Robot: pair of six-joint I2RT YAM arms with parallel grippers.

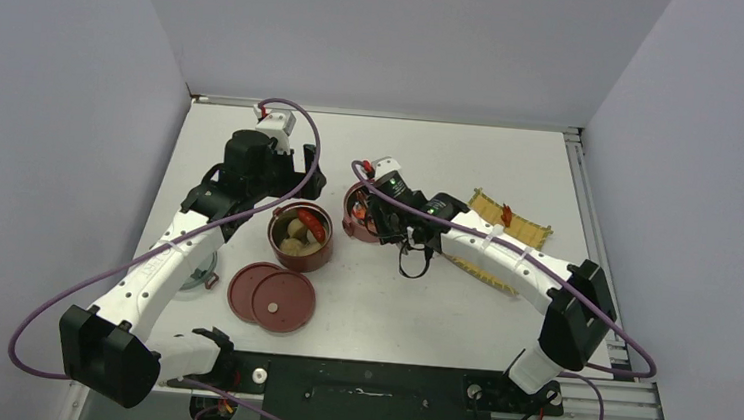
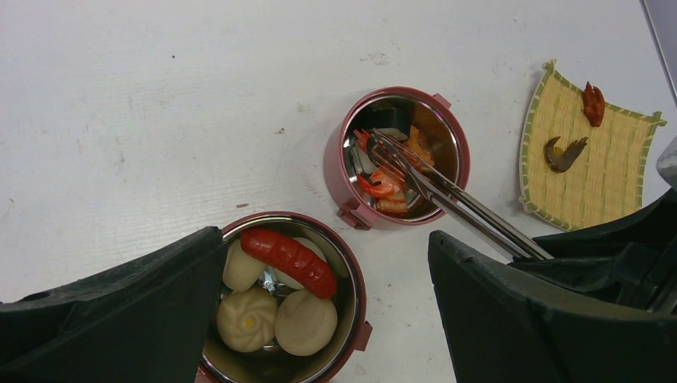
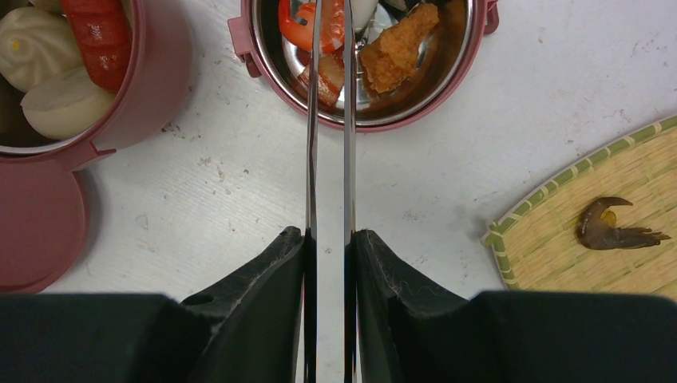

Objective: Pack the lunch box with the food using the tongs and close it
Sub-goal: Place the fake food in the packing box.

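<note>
Both bowls hold food, two bits wait on the mat, lids lie off; the right end effector pinches the tongs, the left end effector is spread wide.

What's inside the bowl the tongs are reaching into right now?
Inside that bowl: a red shrimp, an orange fried piece, other bits, and the tips of the tongs. Anything beneath the tongs and the pile is hidden.
</note>
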